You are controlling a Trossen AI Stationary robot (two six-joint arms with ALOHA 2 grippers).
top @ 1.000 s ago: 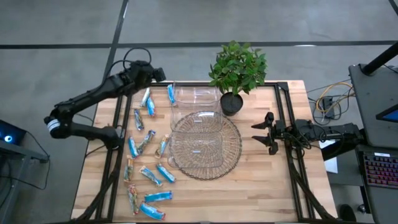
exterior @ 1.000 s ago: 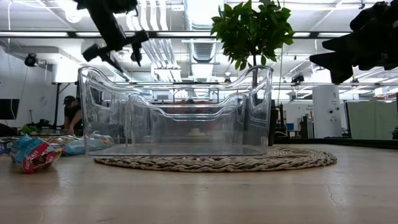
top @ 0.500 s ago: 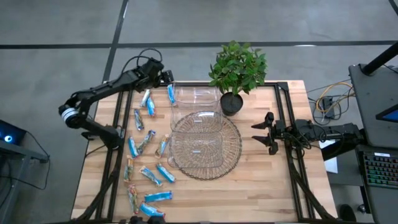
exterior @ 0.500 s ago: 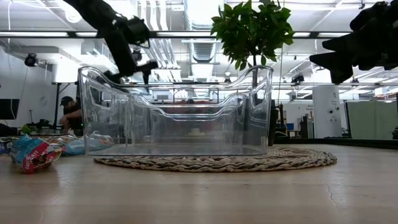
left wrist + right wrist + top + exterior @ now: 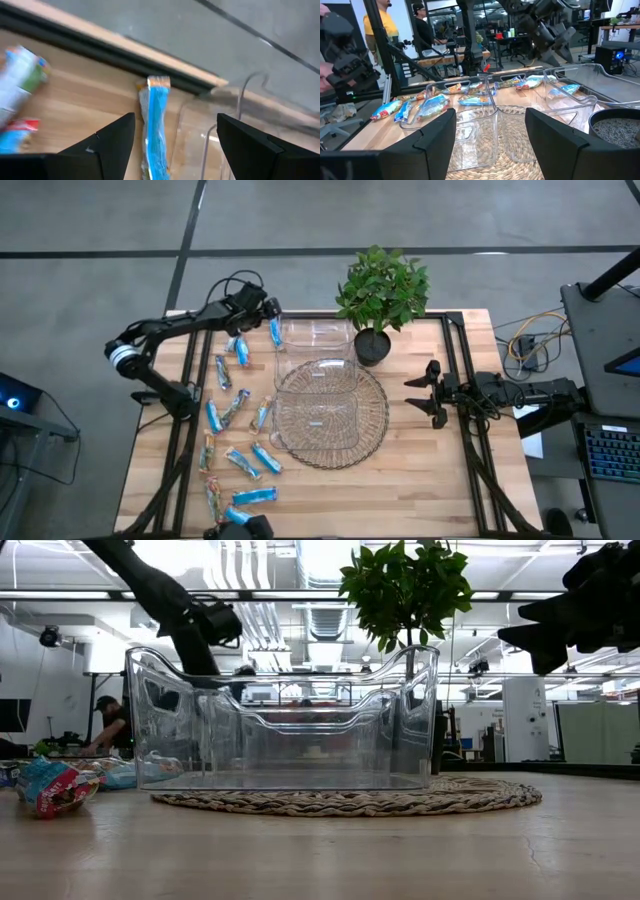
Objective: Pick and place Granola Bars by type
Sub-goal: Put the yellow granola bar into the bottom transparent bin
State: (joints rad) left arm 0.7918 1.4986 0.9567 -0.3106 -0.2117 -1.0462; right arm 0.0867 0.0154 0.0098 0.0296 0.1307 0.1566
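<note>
Left wrist view: motion-blurred wrapper (image 5: 20, 75) at left edge, print unreadable; blue granola bar (image 5: 155, 130) cut off by the bottom edge. Low view: left gripper (image 5: 215, 650) dips behind the clear container's (image 5: 280, 730) rim, fingertips lost to glare; potted plant (image 5: 405, 590) trunk partly masked by the container wall. High view: lowest bar (image 5: 235, 516) at bottom left partly covered by a dark object (image 5: 250, 528) cropped by the frame edge.

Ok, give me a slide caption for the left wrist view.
Left gripper, jaws open, poised over a blue granola bar lying beside the clear container.
</note>
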